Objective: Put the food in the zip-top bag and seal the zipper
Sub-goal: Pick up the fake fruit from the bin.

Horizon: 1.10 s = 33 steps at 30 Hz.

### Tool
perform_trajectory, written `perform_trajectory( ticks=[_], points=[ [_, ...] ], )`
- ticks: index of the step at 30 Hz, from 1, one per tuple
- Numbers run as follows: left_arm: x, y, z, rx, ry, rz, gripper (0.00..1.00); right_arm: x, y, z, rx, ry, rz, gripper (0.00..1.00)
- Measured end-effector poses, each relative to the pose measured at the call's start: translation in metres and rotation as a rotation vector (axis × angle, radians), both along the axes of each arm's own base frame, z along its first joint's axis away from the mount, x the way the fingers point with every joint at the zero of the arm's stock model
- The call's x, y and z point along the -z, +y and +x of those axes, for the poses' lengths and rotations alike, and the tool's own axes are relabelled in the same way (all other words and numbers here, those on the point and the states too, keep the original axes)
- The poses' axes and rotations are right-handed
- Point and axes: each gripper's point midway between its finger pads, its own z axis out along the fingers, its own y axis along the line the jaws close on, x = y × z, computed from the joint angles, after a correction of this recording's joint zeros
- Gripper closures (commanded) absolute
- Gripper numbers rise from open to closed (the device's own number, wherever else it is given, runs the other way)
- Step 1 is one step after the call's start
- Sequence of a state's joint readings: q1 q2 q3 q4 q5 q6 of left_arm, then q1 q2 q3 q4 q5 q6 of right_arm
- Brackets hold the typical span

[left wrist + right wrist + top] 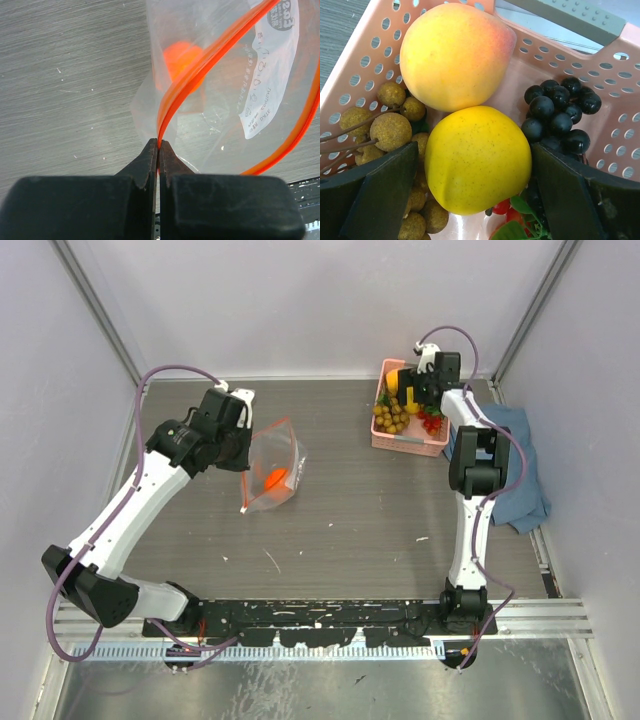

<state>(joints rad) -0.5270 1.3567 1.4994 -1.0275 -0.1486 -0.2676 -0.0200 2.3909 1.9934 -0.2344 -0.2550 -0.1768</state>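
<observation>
Worktop [350, 525], grey wood-grain, carries a pink perforated plastic basket [385, 437] at its far R side. Clear crinkly zip-top bag [285, 445] is well L of basket, mouth open. L gripper [159, 142] has jaws pinched together on thin orange-red zipper strip [200, 65] along one side of bag mouth. Round orange toy fruit [180, 57] sits inside bag. R gripper [477, 170] is down in basket, jaws wide apart either side of round yellow toy fruit [470, 145]; contact unclear. Also in basket: yellow-orange peach-like fruit [452, 52], brownish grape bunch [390, 127], dark berries [560, 112].
</observation>
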Motion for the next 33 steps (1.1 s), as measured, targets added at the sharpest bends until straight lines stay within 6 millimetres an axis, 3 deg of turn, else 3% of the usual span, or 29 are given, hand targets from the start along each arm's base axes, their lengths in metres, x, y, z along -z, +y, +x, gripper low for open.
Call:
perform_trajectory(
  ticks=[7, 15, 19, 24, 33],
  points=[
    [0.0, -0.002, -0.001, 0.007, 0.004, -0.008, 1.0, 0.005, -0.001, -0.003, 0.0, 0.035, -0.011, 0.04],
    [0.0, -0.004, -0.001, 0.013, 0.005, -0.016, 1.0, 0.008, -0.005, -0.007, 0.019, 0.047, -0.027, 0.24],
    [0.001, -0.004, -0.001, 0.015, 0.007, -0.018, 1.0, 0.005, -0.007, -0.019, 0.034, 0.059, -0.031, 0.32],
    [0.001, -0.006, -0.002, 0.025, 0.013, -0.027, 1.0, -0.011, -0.012, -0.039, 0.069, 0.066, -0.039, 0.42],
    [0.001, -0.013, -0.003, 0.051, 0.014, -0.055, 1.0, -0.067, -0.022, -0.064, 0.153, -0.032, -0.043, 0.44]
  ],
)
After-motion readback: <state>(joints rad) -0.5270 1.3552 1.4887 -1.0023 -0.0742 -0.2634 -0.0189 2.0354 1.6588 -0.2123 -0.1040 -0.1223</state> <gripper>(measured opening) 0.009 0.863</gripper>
